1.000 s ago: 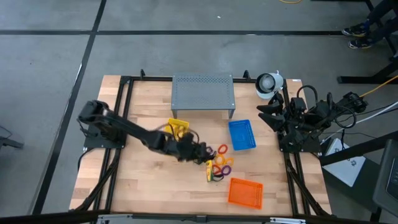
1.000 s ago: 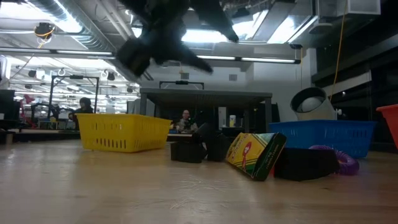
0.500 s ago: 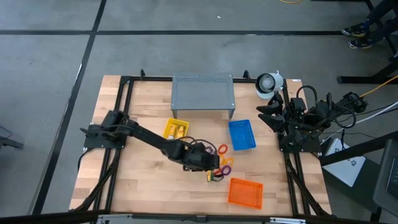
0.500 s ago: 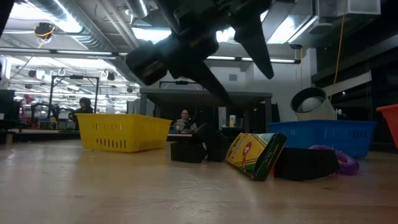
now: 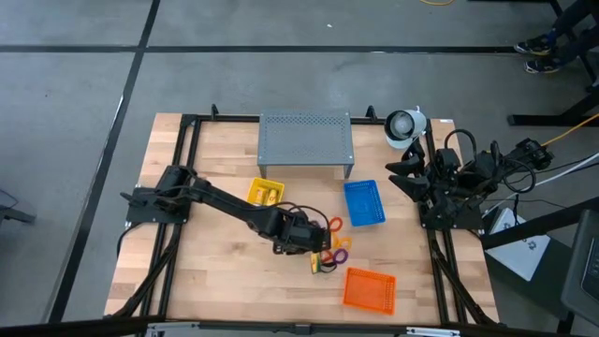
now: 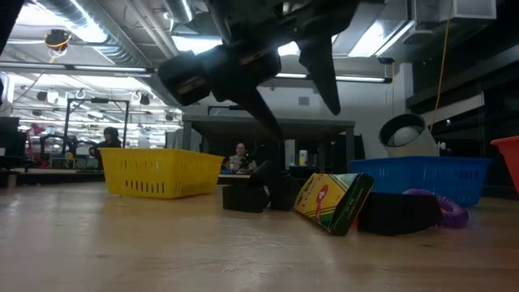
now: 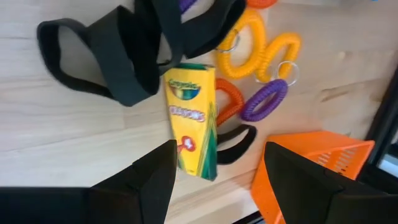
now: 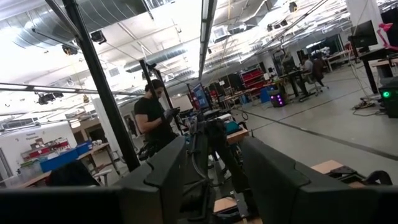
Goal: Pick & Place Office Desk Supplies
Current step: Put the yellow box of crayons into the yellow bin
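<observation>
Three trays: yellow tray (image 5: 263, 193) holds packets (image 5: 270, 195).

— What sort of place is this?
— A robotics lab in an industrial hall: exposed ceiling ducts (image 8: 68, 22), strip lights (image 8: 205, 25), rows of workbenches (image 8: 292, 78), a person (image 8: 155, 121) standing among equipment, a wooden table (image 5: 215, 281) on concrete floor (image 5: 75, 103)

Two dark, near-black jointed arms are seen, pretty chunky. The left arm (image 5: 225, 208) is built from thick matte segments, ending at lower centre in a left gripper (image 7: 214, 171) with tapered, pointed black fingers (image 7: 149, 180). The right arm (image 5: 449, 183), upper right, is wrapped in looping black cables.
</observation>
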Robot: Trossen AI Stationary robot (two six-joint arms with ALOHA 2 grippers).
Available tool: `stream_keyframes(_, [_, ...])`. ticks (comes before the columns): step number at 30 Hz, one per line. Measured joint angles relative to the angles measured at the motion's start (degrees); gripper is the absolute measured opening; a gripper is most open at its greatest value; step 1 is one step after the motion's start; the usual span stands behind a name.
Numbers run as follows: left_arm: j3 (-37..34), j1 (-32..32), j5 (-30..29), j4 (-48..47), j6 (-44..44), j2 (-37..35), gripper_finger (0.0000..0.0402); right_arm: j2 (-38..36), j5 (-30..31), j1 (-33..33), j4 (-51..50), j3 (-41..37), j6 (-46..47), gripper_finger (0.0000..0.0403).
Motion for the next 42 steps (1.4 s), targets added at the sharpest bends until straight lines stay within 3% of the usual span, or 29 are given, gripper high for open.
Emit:
stream_keyframes(18, [0.0, 1.9, 0.1, 1.1, 2.4, 1.4, 0.0239, 0.0, 2.3, 0.0, -1.9, 0.0, -0.1, 0.016])
stream_keyframes(25, [0.1, 0.3, -18.6, 20.6, 13.1, 0.3, 0.0239, 0.0, 3.0, 0.0, -2.2, 0.0, 3.8, 0.016])
stream_keyframes(29, [0.0, -1.4, -24.3, 21.9, 18.9, -1.3, 0.0239, 0.7, 2.4, 0.0, -2.0, 0.0, 9.7, 0.016])
stream_keyframes(34, [-0.1, -3.4, -29.6, 14.9, 26.2, -6.7, 0.0239, 6.3, 3.1, 0.0, -2.4, 0.2, 17.1, 0.016])
stream_keyframes(37, [-0.1, -5.2, -36.0, 6.9, 26.8, -10.7, 0.0239, 12.3, 5.5, -0.2, -5.2, 3.0, 20.0, 0.016])
stream_keyframes(42, [0.0, -8.8, -46.2, -8.2, 26.8, -19.2, 0.0218, 22.3, 5.4, -1.7, -20.3, 14.3, 25.7, 0.016])
